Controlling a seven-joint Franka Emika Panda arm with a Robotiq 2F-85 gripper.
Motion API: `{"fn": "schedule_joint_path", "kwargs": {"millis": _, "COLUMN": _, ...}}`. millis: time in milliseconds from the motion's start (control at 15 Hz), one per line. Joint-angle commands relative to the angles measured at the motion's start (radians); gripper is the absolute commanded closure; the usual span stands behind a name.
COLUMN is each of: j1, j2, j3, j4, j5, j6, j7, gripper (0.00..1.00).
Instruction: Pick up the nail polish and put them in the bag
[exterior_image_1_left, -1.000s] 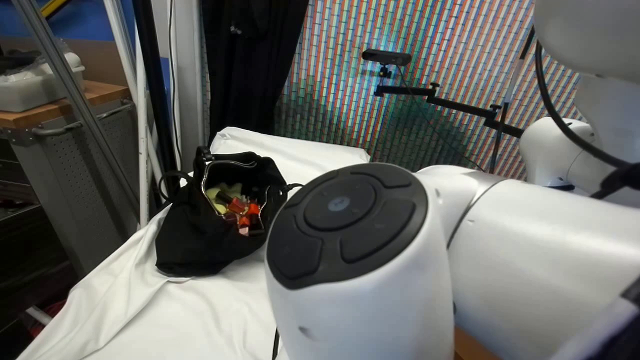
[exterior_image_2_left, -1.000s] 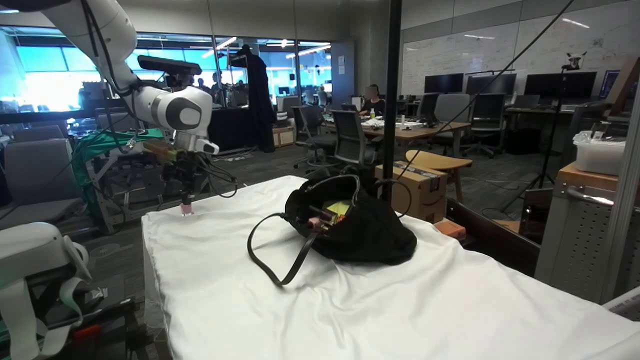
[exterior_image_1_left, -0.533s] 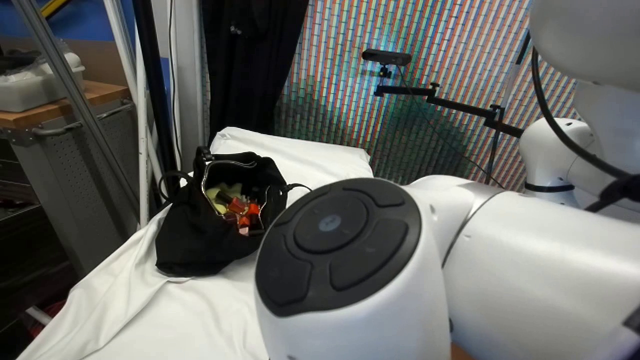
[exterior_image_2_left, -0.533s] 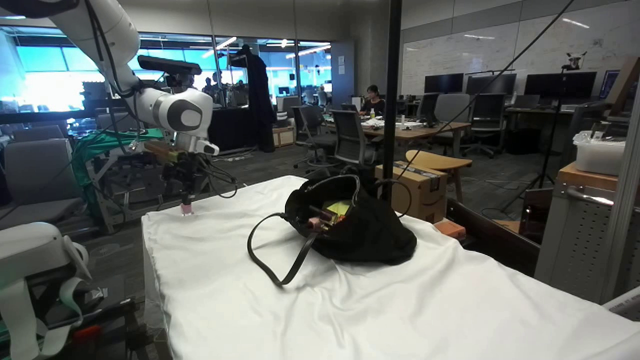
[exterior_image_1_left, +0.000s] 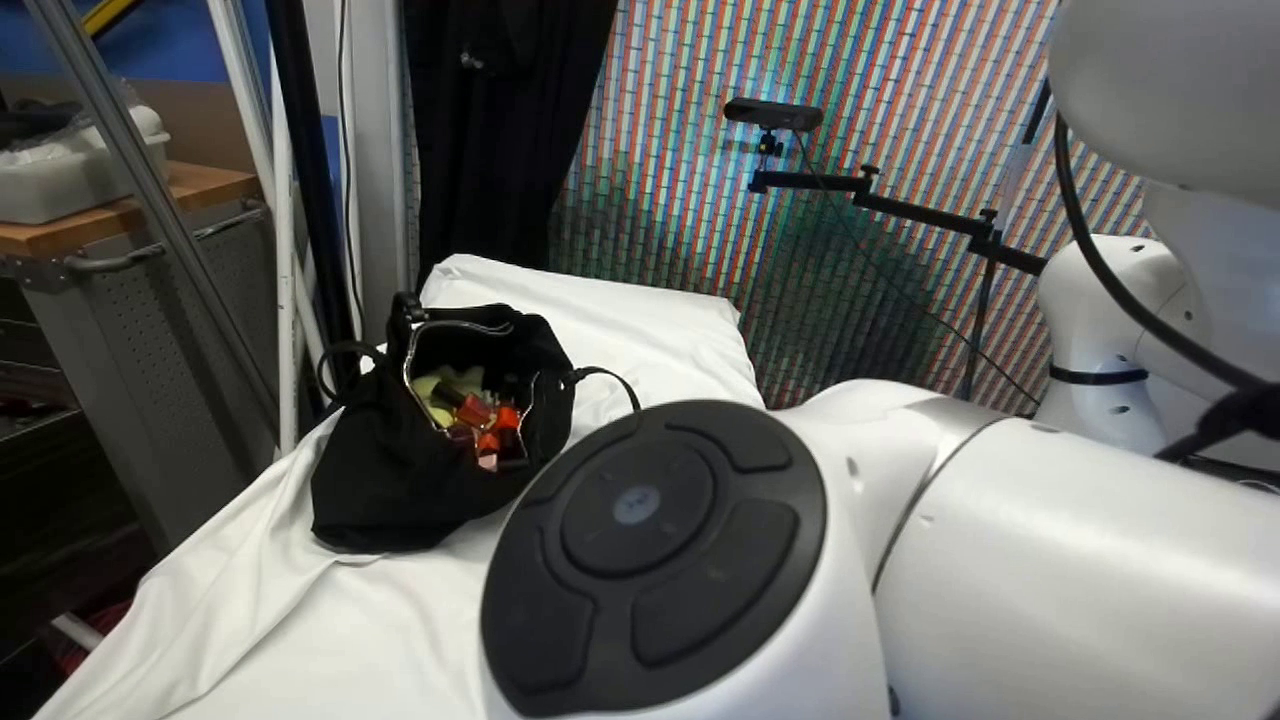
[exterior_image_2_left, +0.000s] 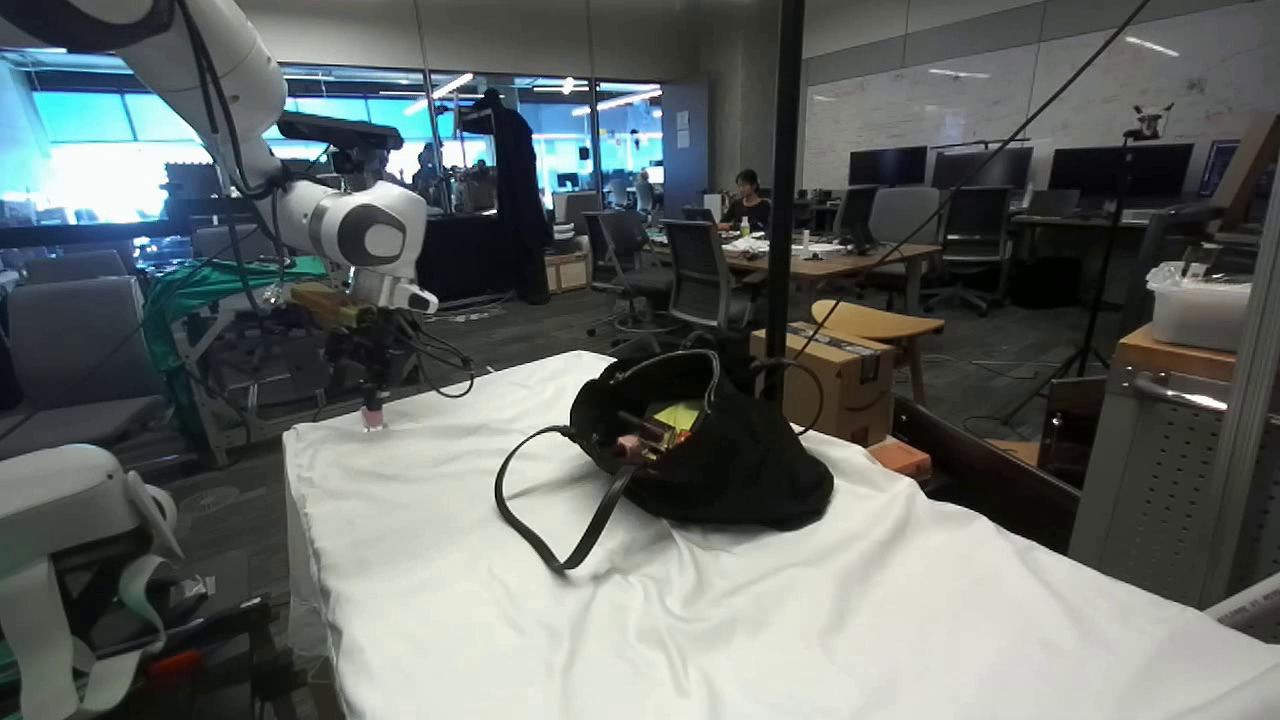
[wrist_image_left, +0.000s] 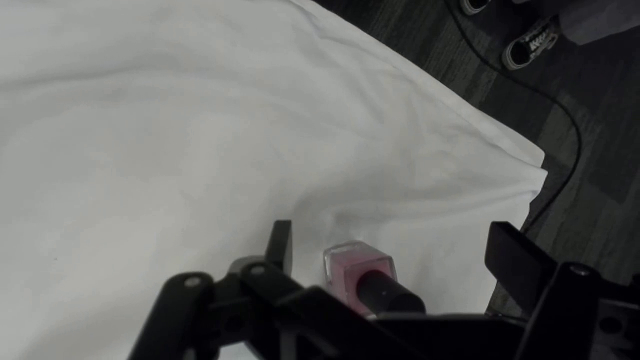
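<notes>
The gripper (wrist_image_left: 392, 245) I'm watching stands spread, jaws on either side of a pink nail polish bottle (wrist_image_left: 357, 262) upright near the corner of the white-draped counter (exterior_image_2_left: 560, 640), apparently to pinch it. Well apart, the black bag (exterior_image_2_left: 740, 470) gapes, presumably to receive it; red bottles (exterior_image_1_left: 473, 411) lie inside.

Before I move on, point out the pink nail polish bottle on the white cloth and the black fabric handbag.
Pink nail polish bottle (wrist_image_left: 356, 266): wrist view, on its body.
Black fabric handbag (exterior_image_2_left: 735, 462): an exterior view, its outer side.
</notes>
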Motion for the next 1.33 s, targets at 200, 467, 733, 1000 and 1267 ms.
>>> {"fn": "schedule_joint_path", "kwargs": {"millis": 200, "j1": 0.012, "j2": 0.029, "j3": 0.005, "j4": 0.047, "j5": 0.007, "j6": -0.006, "j7": -0.006, "gripper": 0.0}}
{"fn": "schedule_joint_path", "kwargs": {"millis": 467, "j1": 0.019, "j2": 0.038, "j3": 0.007, "j4": 0.055, "j5": 0.008, "j6": -0.006, "j7": -0.008, "gripper": 0.0}}
{"fn": "schedule_joint_path", "kwargs": {"millis": 733, "j1": 0.026, "j2": 0.046, "j3": 0.007, "j4": 0.057, "j5": 0.006, "j6": -0.005, "j7": -0.009, "gripper": 0.0}}
{"fn": "schedule_joint_path", "kwargs": {"millis": 1000, "j1": 0.034, "j2": 0.053, "j3": 0.006, "j4": 0.06, "j5": 0.0, "j6": 0.0, "j7": -0.009, "gripper": 0.0}}
{"fn": "schedule_joint_path", "kwargs": {"millis": 1267, "j1": 0.043, "j2": 0.066, "j3": 0.003, "j4": 0.07, "j5": -0.007, "j6": 0.001, "j7": -0.006, "gripper": 0.0}}
